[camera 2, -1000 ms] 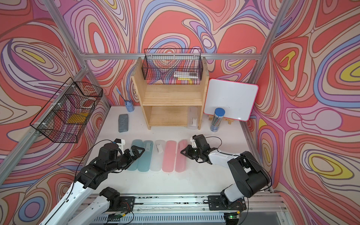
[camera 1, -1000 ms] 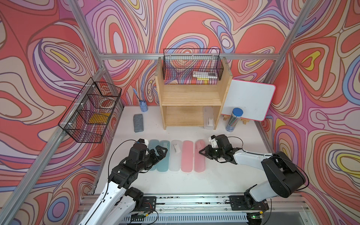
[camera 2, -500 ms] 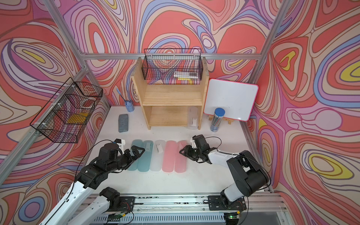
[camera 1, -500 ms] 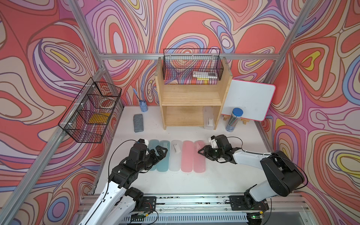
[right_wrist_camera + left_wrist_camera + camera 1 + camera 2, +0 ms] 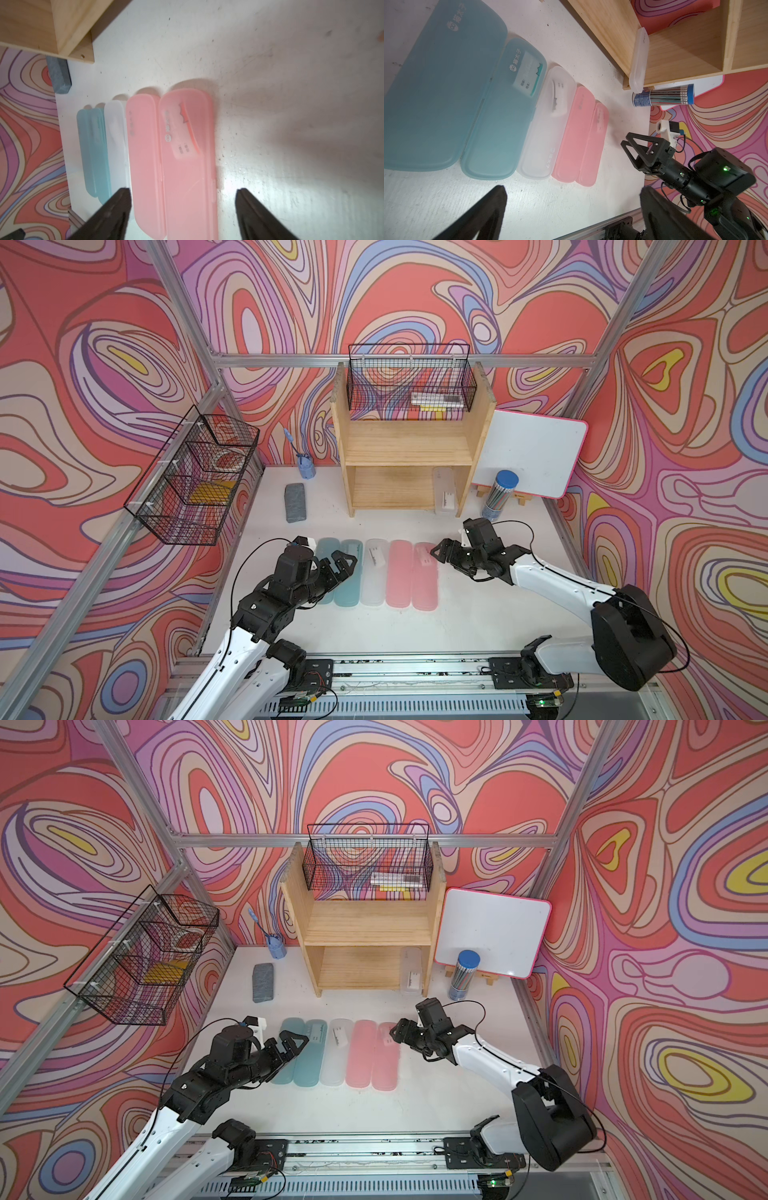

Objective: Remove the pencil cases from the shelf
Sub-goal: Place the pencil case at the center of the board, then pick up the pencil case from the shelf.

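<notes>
TABLETOP: My right claw (image 5: 182, 192) hangs spread wide above the rightmost pink case (image 5: 187, 166), holding nothing. My left claw (image 5: 341, 565) is spread as well, empty, at the teal end of the row.

Five cases (image 5: 372, 576) lie flat and side by side on the table (image 5: 478, 614), near the shelf (image 5: 395, 448): two teal at the left, one clear, two pink at the right. One clear case (image 5: 444, 489) remains on the shelf. It lies flat in the lower tier, against the right side panel, with its near end just past the front edge.

I judge this last one light and hollow, stiff along its length but thin-walled enough to bow or pop its lid under a hard squeeze. The frosted plastic looks smooth, so it is likely to slip in a loose pinch. Lying flat, it offers its two long edges, but the panel crowds the right one. The best hold seems to be the near end that sticks out, pinched across the thin way with moderate force. Then I would draw it straight toward the near side, keeping it level so the far end does not drag or tip.
</notes>
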Controlling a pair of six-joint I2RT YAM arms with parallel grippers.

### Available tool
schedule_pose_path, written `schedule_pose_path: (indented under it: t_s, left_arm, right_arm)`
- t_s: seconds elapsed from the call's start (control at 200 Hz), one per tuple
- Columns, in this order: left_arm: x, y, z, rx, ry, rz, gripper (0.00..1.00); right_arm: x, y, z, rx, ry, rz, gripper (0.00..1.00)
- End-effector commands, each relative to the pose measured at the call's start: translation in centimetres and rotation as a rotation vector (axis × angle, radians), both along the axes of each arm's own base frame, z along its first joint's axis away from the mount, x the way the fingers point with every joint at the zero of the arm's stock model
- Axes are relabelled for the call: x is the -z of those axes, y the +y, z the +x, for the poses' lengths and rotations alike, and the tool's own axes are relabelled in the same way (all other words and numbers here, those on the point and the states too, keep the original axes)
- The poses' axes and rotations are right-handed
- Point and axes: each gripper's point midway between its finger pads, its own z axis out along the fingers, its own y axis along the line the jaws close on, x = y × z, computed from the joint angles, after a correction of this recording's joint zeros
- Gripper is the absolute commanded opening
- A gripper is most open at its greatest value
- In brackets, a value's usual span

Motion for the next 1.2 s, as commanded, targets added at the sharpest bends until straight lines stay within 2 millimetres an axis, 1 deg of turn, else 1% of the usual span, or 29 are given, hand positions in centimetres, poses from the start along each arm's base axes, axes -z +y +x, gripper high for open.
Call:
schedule_pose_path:
  t_s: [0.0,0.12,0.19,0.295,0.411,0.606,0.776,0.886,0.961,1.081,1.127,1.132,1.147,1.197]
  left_arm:
    - [0.3,0.4,0.0,-0.014,-0.001,0.014,0.99]
    - [0.1,0.3,0.0,-0.012,-0.007,0.012,0.99]
    - [0.1,0.3,0.0,-0.012,-0.011,0.010,0.99]
    - [-0.3,0.3,0.1,-0.009,-0.021,0.004,0.99]
    - [-0.4,0.3,0.0,-0.009,-0.027,0.002,0.99]
    - [-0.2,0.6,-0.4,-0.013,-0.022,0.005,0.99]
    - [-0.2,1.1,-0.8,-0.031,-0.020,0.012,0.99]
    - [-0.1,1.3,-1.0,-0.040,-0.018,0.016,0.99]
    - [-0.1,1.5,-1.1,-0.046,-0.015,0.019,0.99]
    - [0.1,1.5,-1.2,-0.050,-0.009,0.020,0.99]
    - [0.1,1.6,-1.2,-0.054,-0.006,0.020,0.99]
    - [0.1,1.6,-1.2,-0.054,-0.006,0.020,0.99]
    - [0.1,1.6,-1.2,-0.054,-0.006,0.021,0.99]
    - [0.1,1.6,-1.2,-0.057,-0.006,0.020,0.99]
  right_arm:
    - [-1.4,-3.2,0.6,0.063,-0.052,-0.180,0.98]
    - [-3.9,-4.5,2.1,0.063,-0.140,-0.280,0.98]
    - [-5.0,-4.8,3.0,0.051,-0.176,-0.329,0.98]
    - [-5.9,-4.2,4.7,-0.015,-0.199,-0.366,0.98]
    - [-6.3,-3.3,6.6,-0.066,-0.203,-0.371,0.98]
    - [-5.4,-3.4,9.7,-0.053,-0.180,-0.385,0.98]
    - [-3.6,-3.1,11.8,-0.036,-0.166,-0.403,0.98]
    - [-2.8,-3.1,13.2,-0.020,-0.188,-0.428,0.98]
    - [-2.6,-3.2,14.2,-0.004,-0.224,-0.445,0.98]
    - [-2.4,-3.6,15.2,0.022,-0.258,-0.475,0.98]
    - [-2.8,-3.6,15.5,0.029,-0.272,-0.481,0.98]
    - [-2.3,-3.6,15.6,0.025,-0.261,-0.486,0.98]
    - [-1.7,-3.6,15.6,0.018,-0.251,-0.491,0.98]
    - [-1.4,-3.4,15.9,0.008,-0.248,-0.493,0.98]
